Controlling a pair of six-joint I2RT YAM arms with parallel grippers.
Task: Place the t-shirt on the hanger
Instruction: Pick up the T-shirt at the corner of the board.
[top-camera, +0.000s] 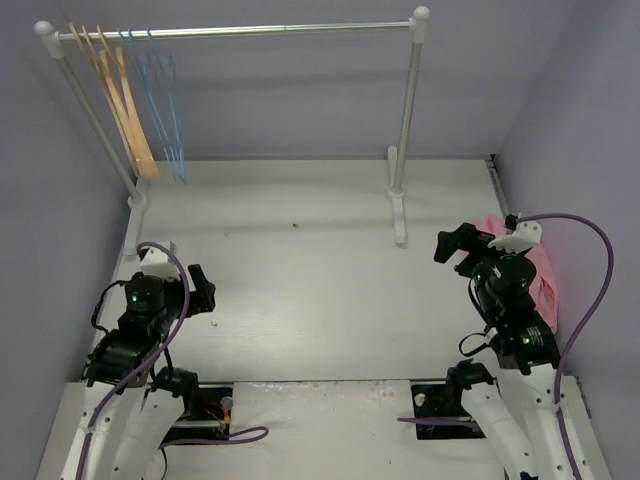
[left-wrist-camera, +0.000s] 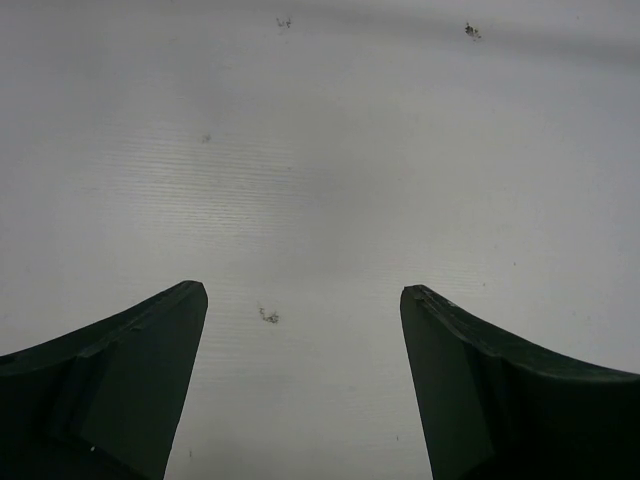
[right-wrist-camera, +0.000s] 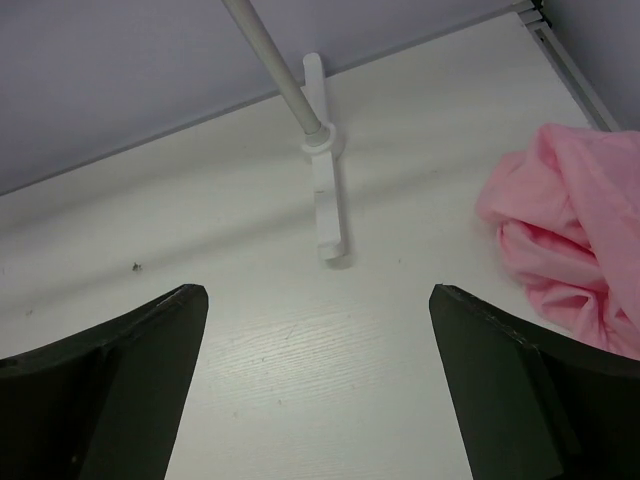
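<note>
Left gripper (left-wrist-camera: 305, 295) and right gripper (right-wrist-camera: 318, 290) gape empty; t-shirt (right-wrist-camera: 570, 235) lies crumpled at the worktop's (top-camera: 320, 290) right edge, hanger (top-camera: 165, 115) hangs over the far-left corner, so a pinch into the heap may catch several layers.

The crumpled pink cloth t-shirt (right-wrist-camera: 565, 225) looks soft and matt, creased into loose folds. The flat white table (left-wrist-camera: 330, 160) has a matt, faintly ribbed finish with a few small specks. The thin pale-blue wire hanger (top-camera: 172, 120) looks smooth, and the tan wooden hangers (top-camera: 130, 120) have a dull finish.
</note>
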